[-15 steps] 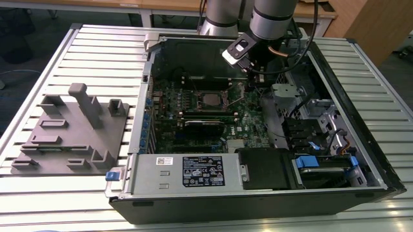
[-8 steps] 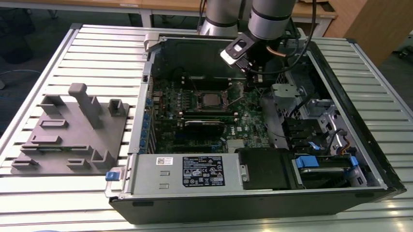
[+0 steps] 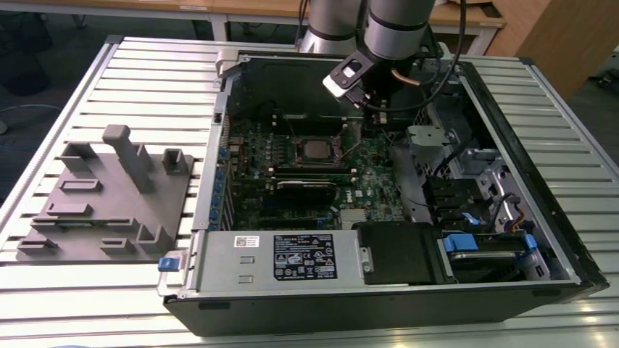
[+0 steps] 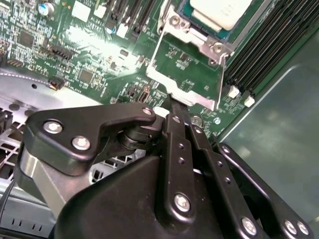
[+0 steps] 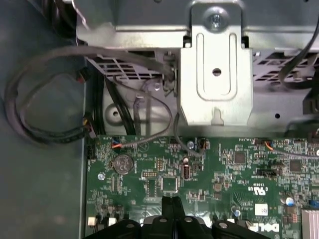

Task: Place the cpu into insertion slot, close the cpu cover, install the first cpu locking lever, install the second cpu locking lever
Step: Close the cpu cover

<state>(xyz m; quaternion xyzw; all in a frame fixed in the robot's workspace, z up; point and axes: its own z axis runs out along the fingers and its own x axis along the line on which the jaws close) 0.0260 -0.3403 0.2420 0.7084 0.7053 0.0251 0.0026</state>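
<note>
The cpu (image 3: 314,150) lies flat in the insertion slot (image 3: 314,161) on the green board inside the open case. In the second wrist view its silver-tan top (image 4: 219,11) sits inside the slot's metal frame (image 4: 197,36). The cpu cover (image 4: 155,57) is swung open away from the slot, and green board shows through its cut-out middle. My gripper (image 4: 169,102) is shut on nothing, with its tip at the cover's free edge. In the first wrist view the closed fingertips (image 5: 172,201) hover over the board. In the exterior view the gripper (image 3: 373,114) hangs to the right of the slot.
The case walls (image 3: 541,174) ring the board. A metal bracket (image 5: 216,74) and loose cables (image 5: 45,129) lie beyond the board's edge. Long black memory slots (image 4: 264,55) run beside the socket. A grey fixture block (image 3: 106,196) stands on the table at the exterior view's left.
</note>
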